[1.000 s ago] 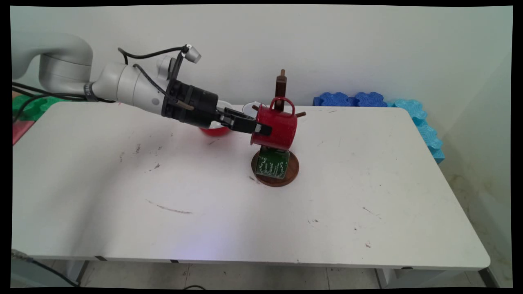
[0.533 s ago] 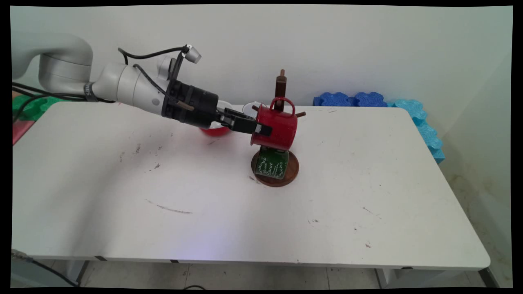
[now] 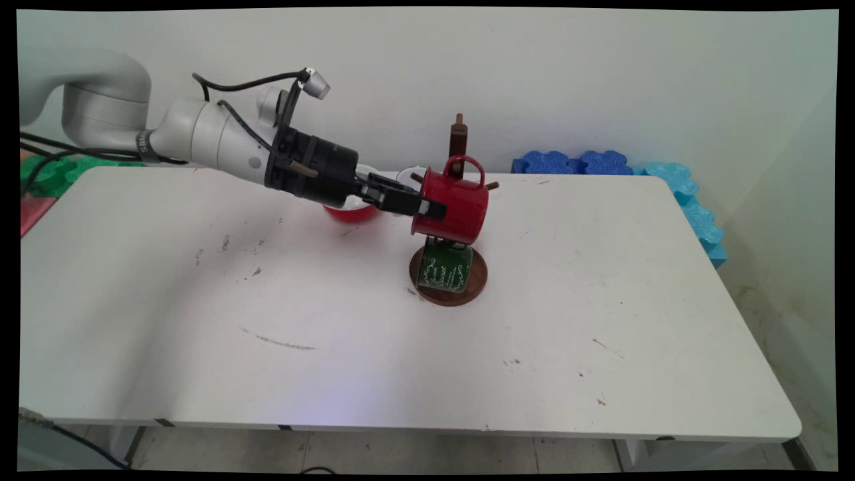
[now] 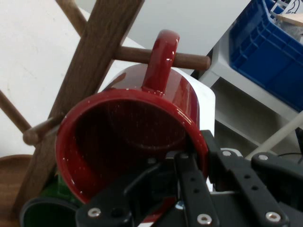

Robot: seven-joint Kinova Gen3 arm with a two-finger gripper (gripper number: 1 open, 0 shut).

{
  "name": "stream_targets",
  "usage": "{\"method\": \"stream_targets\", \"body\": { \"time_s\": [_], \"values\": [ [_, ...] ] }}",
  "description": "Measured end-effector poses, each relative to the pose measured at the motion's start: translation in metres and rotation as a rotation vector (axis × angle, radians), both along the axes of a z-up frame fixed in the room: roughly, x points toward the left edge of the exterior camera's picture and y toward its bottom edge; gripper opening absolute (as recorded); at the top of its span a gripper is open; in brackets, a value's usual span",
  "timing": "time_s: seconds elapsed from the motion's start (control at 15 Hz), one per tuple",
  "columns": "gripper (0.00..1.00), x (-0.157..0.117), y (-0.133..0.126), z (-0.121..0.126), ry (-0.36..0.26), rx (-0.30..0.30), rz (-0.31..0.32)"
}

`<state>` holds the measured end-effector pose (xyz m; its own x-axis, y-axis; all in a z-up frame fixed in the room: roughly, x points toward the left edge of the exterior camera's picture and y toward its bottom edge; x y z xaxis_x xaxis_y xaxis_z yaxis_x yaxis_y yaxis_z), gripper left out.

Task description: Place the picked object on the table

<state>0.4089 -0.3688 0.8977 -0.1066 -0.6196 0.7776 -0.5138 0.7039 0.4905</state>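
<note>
My gripper (image 3: 427, 208) (image 4: 199, 161) is shut on the rim of a red enamel mug (image 3: 453, 206) (image 4: 128, 137), one finger inside and one outside. The mug lies on its side in the air, mouth toward the arm, handle (image 3: 465, 164) (image 4: 161, 59) up. It is held against a wooden mug tree (image 3: 458, 137) (image 4: 90, 71) on a round base (image 3: 477, 284). In the hand view the handle overlaps a horizontal peg (image 4: 191, 60); I cannot tell whether it hangs on it. A green mug (image 3: 443, 268) (image 4: 45, 208) hangs low on the tree under the red one.
A red bowl (image 3: 349, 212) sits behind the gripper, and a white cup (image 3: 407, 178) shows just past it. Blue foam pieces (image 3: 578, 162) lie along the table's far right edge. Green and red foam mats (image 3: 40, 180) are at the far left.
The gripper and red mug have risen slightly. The green mug and tree stay put.
</note>
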Motion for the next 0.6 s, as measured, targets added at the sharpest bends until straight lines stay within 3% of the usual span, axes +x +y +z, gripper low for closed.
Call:
{"method": "stream_targets", "body": {
  "time_s": [0.6],
  "values": [
    [0.0,-0.0007,0.0017,0.0105,0.005,-0.004,-0.007]
  ]
}}
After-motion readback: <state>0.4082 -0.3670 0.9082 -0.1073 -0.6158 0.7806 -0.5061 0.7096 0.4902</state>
